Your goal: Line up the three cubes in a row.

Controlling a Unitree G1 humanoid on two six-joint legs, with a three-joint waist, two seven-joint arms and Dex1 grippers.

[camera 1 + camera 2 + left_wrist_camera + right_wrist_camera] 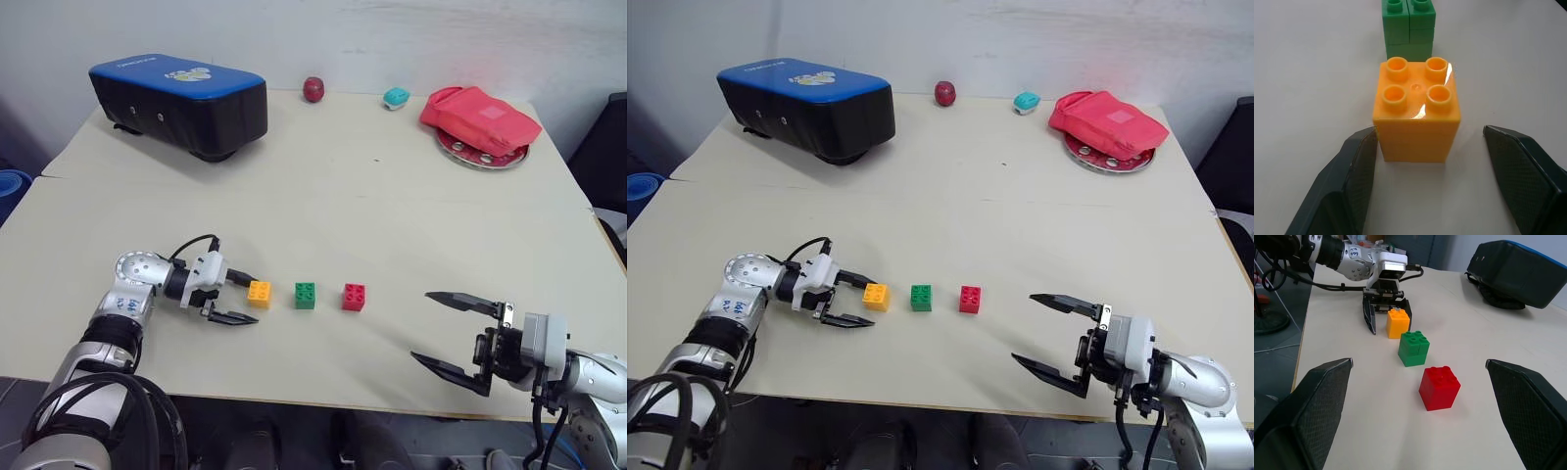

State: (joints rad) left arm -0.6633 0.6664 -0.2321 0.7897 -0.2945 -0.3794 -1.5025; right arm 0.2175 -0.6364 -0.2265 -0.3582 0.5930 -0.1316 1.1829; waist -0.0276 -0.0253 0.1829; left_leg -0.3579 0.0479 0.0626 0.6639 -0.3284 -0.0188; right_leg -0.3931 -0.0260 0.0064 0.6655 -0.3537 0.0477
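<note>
Three cubes stand in a row near the table's front edge: orange-yellow (259, 293) on the left, green (306, 295) in the middle, red (354, 297) on the right, with small gaps between them. My left gripper (256, 300) lies low over the table, open, with the orange-yellow cube (1418, 115) between its fingers. In the left wrist view one finger (1354, 171) meets the cube's lower corner and the other (1520, 166) stands apart from it. My right gripper (420, 326) hovers wide open to the right of the red cube (1440, 387), holding nothing.
A black case with a blue top (181, 103) sits at the back left. Along the far edge are a dark red ball (313, 89), a small teal object (396, 97) and a red pouch (480, 119) on a metal plate (470, 157).
</note>
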